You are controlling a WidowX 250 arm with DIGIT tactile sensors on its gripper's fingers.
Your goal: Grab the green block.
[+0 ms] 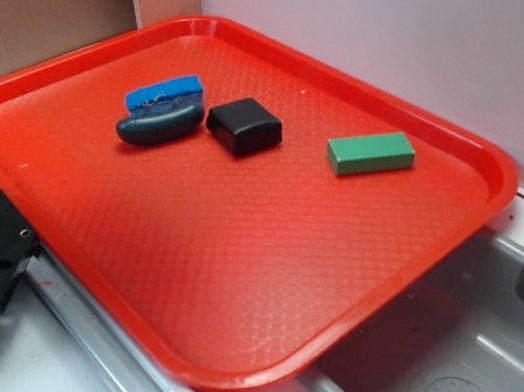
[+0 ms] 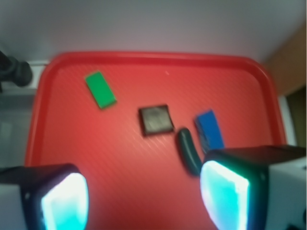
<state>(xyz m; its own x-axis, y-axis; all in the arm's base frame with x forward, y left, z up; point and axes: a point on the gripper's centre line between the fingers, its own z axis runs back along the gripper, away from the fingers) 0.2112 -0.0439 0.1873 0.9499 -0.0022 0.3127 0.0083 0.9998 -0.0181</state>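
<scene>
Success at this step hangs on lining up over the green block (image 1: pixel 371 153) before any descent. It lies flat on the red tray (image 1: pixel 216 340), toward the tray's far right part in the exterior view, apart from the black block (image 1: pixel 245 125) and well apart from the dark teal piece (image 1: pixel 159 125) and the blue piece (image 1: pixel 167 93) that touch each other. With bare tray all around the bar, the approach looks easy: a good grasp would likely centre above its middle, turn the wrist so the jaws close across the short width, not the length, and come down straight so neither pad nudges it askew.

The gripper (image 2: pixel 144 201) hangs high above the tray, looking straight down; in the exterior view only a dark scrap of it shows at the top edge. Its jaws stand wide apart and hold nothing, the two pads (image 2: pixel 64 201) glowing at the bottom corners of the wrist view. The green block sits up and left of that gap, so the arm is not yet over it.
</scene>
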